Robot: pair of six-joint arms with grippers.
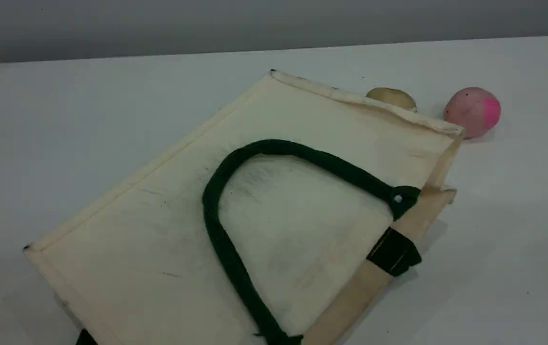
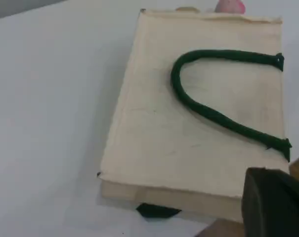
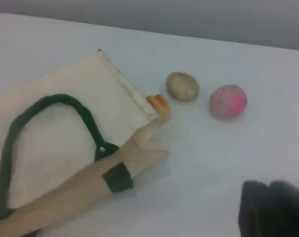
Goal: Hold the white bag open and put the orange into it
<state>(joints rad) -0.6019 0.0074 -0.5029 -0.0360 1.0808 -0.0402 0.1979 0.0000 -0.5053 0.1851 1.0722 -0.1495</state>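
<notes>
The left tool (image 2: 270, 200), fingers together, hangs near the mouth end of the white bag (image 1: 168, 230). The bag lies flat mid-tabletop with its green rope handle (image 1: 216, 211) on top, mouth toward the right edge, inside hidden. By its far corner are an orange-and-cream piece (image 3: 159, 104), which may or may not be the orange, a potato (image 1: 391, 98) and a pink fruit (image 1: 473, 111). The right tool (image 3: 270, 210), fingers seemingly together, hangs well apart from them.
</notes>
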